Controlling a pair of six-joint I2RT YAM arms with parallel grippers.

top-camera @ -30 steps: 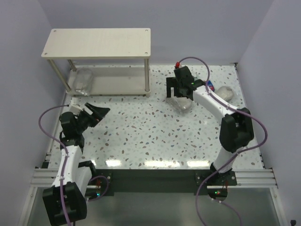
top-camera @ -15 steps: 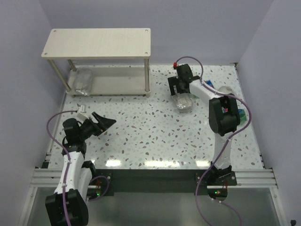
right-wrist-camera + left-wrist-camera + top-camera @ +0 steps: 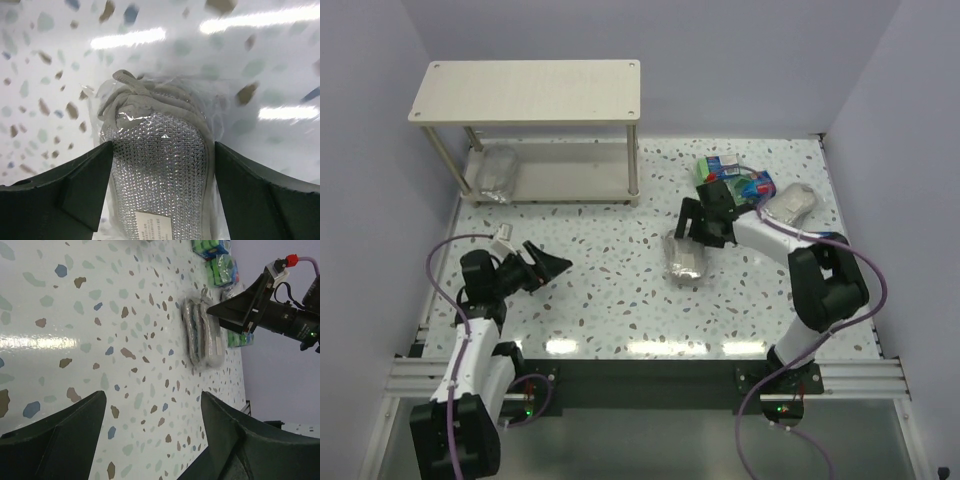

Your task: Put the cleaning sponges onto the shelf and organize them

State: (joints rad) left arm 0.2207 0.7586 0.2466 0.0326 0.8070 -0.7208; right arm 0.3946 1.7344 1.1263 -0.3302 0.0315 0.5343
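Note:
A silvery-grey scourer (image 3: pixel 686 262) in clear wrap sits mid-table, right of centre, with my right gripper (image 3: pixel 701 234) over it. In the right wrist view the two fingers stand at the sides of the scourer (image 3: pixel 157 170), but the right gripper (image 3: pixel 163 145) is not shut on it. Another scourer (image 3: pixel 497 172) lies on the lower tier of the beige shelf (image 3: pixel 530 90), at its left end. A third scourer (image 3: pixel 792 203) and two green packs (image 3: pixel 720 165) (image 3: pixel 753 186) lie at the far right. My left gripper (image 3: pixel 551 262) hovers open and empty at the near left, and my left gripper (image 3: pixel 152 393) faces the mid-table scourer (image 3: pixel 202 332).
The shelf's thin front right leg (image 3: pixel 633 165) stands between the shelf and the right arm. Purple walls close in the table on the left, back and right. In the left wrist view the green packs (image 3: pixel 222 270) show beyond the right gripper's black body (image 3: pixel 250 307).
My right gripper has come toward the near left, its jaws narrowing, and the scourer moved with it. That uncovered the green packs behind. The left gripper shifted slightly nearer and rightward.

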